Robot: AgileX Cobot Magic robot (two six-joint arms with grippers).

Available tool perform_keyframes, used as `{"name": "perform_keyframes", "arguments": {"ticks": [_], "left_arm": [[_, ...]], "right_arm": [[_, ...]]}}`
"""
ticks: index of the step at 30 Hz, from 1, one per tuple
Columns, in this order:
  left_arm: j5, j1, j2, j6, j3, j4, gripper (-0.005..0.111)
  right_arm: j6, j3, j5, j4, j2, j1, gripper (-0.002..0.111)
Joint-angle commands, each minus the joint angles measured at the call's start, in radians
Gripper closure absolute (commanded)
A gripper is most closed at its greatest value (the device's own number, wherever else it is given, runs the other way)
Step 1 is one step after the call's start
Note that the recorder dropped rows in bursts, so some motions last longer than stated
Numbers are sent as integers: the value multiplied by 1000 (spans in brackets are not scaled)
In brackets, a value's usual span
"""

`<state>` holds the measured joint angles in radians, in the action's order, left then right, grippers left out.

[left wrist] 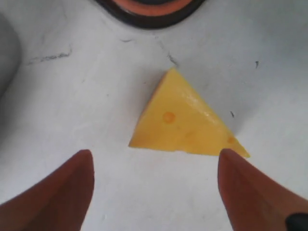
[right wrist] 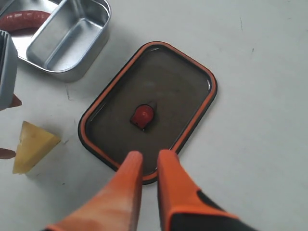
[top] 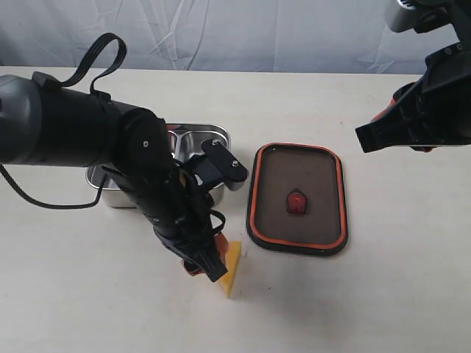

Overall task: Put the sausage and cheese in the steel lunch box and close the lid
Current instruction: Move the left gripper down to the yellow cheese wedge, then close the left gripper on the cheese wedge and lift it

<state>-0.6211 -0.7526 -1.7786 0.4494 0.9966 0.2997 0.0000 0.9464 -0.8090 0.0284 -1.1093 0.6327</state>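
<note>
The left claw [left wrist: 154,152] stands partly open over the surface [left wrist: 72,96]; the cheese [left wrist: 185,120] lies between its fingertips [left wrist: 72,183], slightly ahead.

We overlook the pale table [top: 383,294] from above; wrist cameras face downward, the left nearest, all three sharing the yellow cheese wedge [top: 232,271].
</note>
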Motion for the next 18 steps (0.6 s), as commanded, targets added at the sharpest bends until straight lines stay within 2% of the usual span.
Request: {"name": "perform_keyframes", "arguments": {"ticks": [1,6,9,18], "left_arm": [[7,-7,-2,109,7,95,39],[-15,-7,-2,151,32,126,33],[-3,-7,-4,248,32,126,31],[23,-7,-64,250,32,132,31]], "right_arm": [[0,-3,8,14,6,-5,94],[0,-3,10,19,6,-5,94],[0,-3,10,27,6,-5,94],[18,-3,30,34,6,-5,94]]}}
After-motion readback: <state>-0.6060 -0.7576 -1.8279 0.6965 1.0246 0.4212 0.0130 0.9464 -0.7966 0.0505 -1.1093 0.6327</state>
